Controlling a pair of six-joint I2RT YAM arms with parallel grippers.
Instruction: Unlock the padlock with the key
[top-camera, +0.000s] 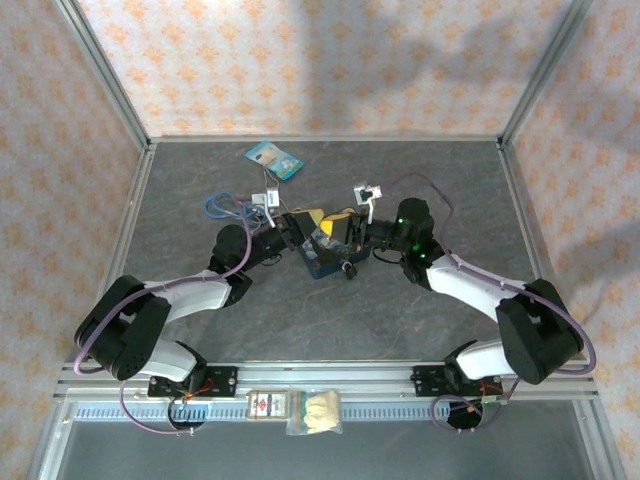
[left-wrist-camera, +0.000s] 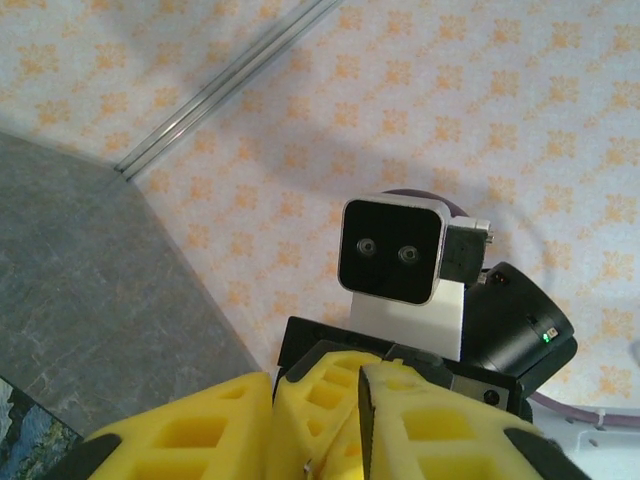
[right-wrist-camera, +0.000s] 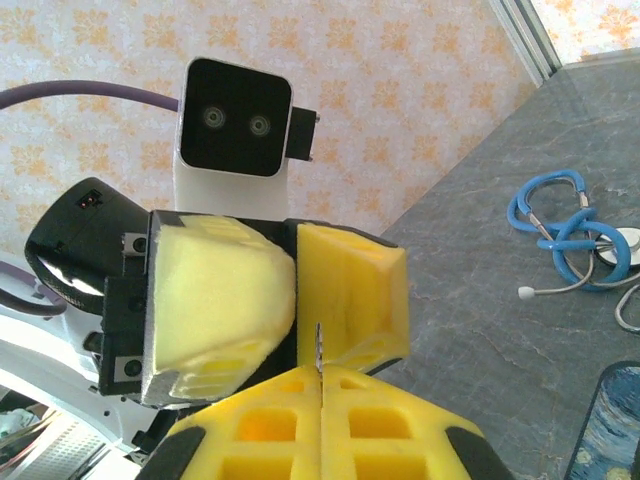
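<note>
Top view – a grey, stone-mottled table (top-camera: 450, 180) enclosed by aluminium frame posts (top-camera: 105, 70) and walls (top-camera: 320, 60) papered in pale cream with a repeating orange floral motif. A slotted metal rail (top-camera: 380, 385) runs along the near edge. It carries a small card (top-camera: 265, 403) with a red mark and a clear bag (top-camera: 318, 410) of pale contents. The print on the card is too small to read.

From the table centre, a light-blue packet (top-camera: 273, 158) lies at 11 o'clock near the far wall, its label illegible. A blue stethoscope (top-camera: 228, 205) lies at 10 o'clock. A blue starry-patterned tin (top-camera: 325, 262) sits at the centre, just under the meeting arms.

Right wrist view – the right gripper (right-wrist-camera: 320, 375) has its yellow foam fingers (right-wrist-camera: 260, 420) pressed together on the key (right-wrist-camera: 318, 348), a thin pale sliver standing up from the seam. At 12 o'clock, tip to tip with it, the left gripper (right-wrist-camera: 297, 300) faces back. Its foam fingers (right-wrist-camera: 220, 300) are partly open, and anything between them is hidden. The padlock cannot be made out among the foam.
</note>
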